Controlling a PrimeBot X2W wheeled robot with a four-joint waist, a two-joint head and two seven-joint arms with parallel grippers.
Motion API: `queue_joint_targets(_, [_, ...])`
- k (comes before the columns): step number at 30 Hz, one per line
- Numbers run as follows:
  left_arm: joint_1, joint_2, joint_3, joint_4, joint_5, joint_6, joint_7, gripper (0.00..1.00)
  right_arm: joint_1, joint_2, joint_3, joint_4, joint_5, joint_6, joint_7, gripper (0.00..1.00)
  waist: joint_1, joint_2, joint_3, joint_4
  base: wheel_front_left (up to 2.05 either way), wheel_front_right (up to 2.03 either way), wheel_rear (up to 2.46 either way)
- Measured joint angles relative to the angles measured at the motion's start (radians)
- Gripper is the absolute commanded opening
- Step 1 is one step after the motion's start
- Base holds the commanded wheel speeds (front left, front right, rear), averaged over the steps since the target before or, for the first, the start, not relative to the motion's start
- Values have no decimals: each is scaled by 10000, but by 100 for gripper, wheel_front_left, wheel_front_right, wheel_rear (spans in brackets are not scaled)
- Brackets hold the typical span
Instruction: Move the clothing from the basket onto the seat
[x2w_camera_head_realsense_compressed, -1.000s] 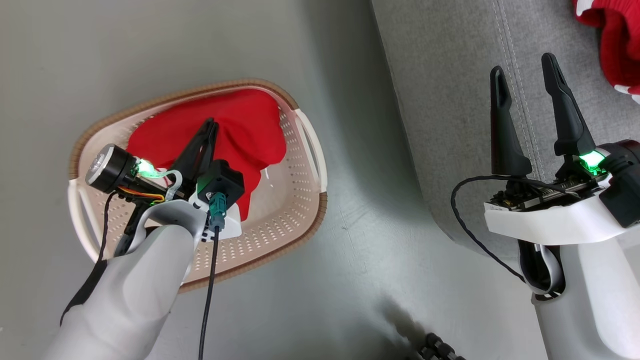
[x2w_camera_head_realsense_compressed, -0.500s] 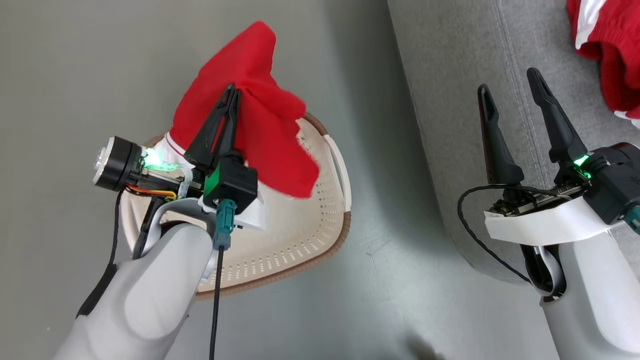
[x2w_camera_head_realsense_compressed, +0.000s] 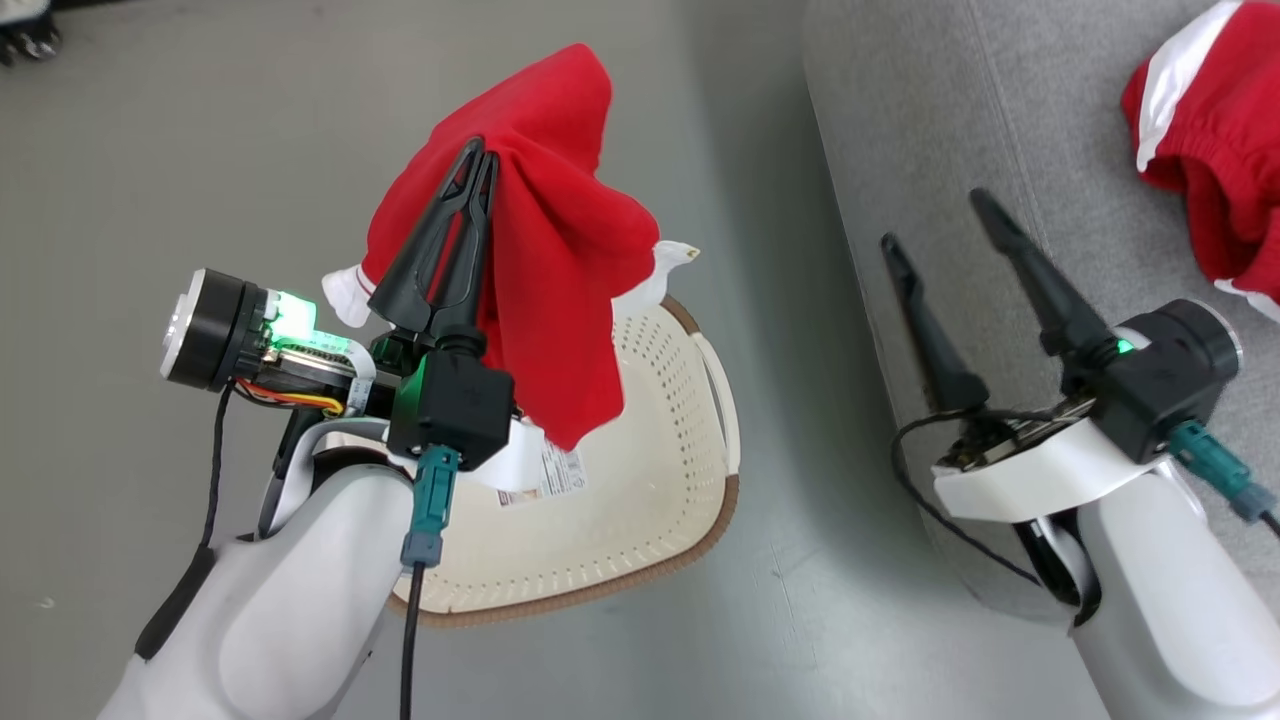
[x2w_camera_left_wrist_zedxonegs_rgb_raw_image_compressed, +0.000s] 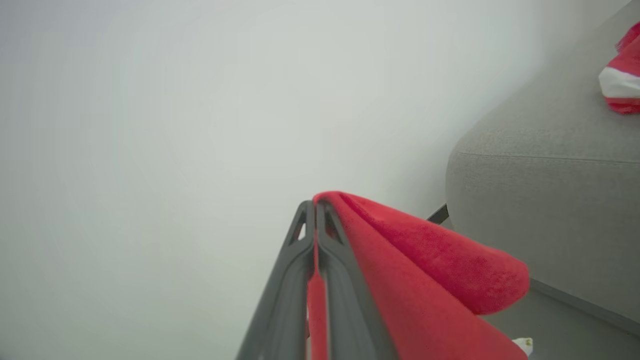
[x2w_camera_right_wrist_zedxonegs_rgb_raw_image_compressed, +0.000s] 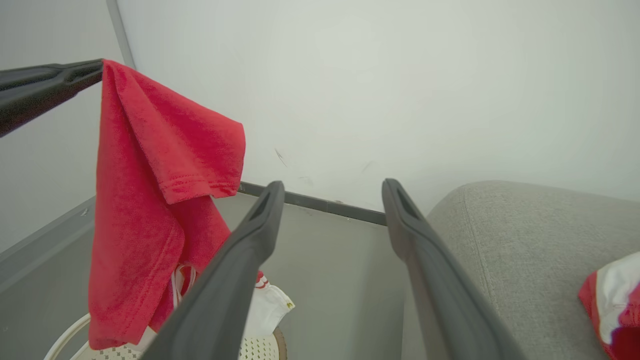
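Note:
My left gripper (x2w_camera_head_realsense_compressed: 478, 155) is shut on a red shirt-like garment (x2w_camera_head_realsense_compressed: 545, 270) with white trim, holding it up above the cream perforated basket (x2w_camera_head_realsense_compressed: 650, 490). In the left wrist view the red cloth (x2w_camera_left_wrist_zedxonegs_rgb_raw_image_compressed: 410, 280) drapes over the shut fingers (x2w_camera_left_wrist_zedxonegs_rgb_raw_image_compressed: 300, 280). The right wrist view shows the same garment (x2w_camera_right_wrist_zedxonegs_rgb_raw_image_compressed: 150, 200) hanging from the left fingers, its hem over the basket (x2w_camera_right_wrist_zedxonegs_rgb_raw_image_compressed: 255, 347). My right gripper (x2w_camera_head_realsense_compressed: 935, 215) stands open and empty over the edge of the grey seat (x2w_camera_head_realsense_compressed: 940, 110). A second red garment (x2w_camera_head_realsense_compressed: 1215, 180) with white trim lies on the seat at the right.
Grey floor (x2w_camera_head_realsense_compressed: 180, 160) surrounds the basket, whose label sticker (x2w_camera_head_realsense_compressed: 545, 470) shows on its inside bottom. A pale wall with a dark baseboard (x2w_camera_right_wrist_zedxonegs_rgb_raw_image_compressed: 320, 202) stands behind the seat (x2w_camera_right_wrist_zedxonegs_rgb_raw_image_compressed: 520, 240). A dark object (x2w_camera_head_realsense_compressed: 25, 30) sits at the floor's far left corner.
My left gripper has lifted the red garment out of the basket and raised it higher. The head camera has shifted, so the basket and seat sit differently in the picture.

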Motion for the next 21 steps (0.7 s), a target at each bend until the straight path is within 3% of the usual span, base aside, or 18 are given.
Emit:
queue_joint_targets(11, [164,245,-35,-968,-259,-31,-2,0,9,-382,1386,447,334,0,2,100,0,0,-1120,394,0,0,0])
queue_joint_targets(21, [158,263,-165,-1615,-445,-328,-2,0,47,-1221,2119,922,313,0,280,100,0,0,-2108,626,0,0,0])
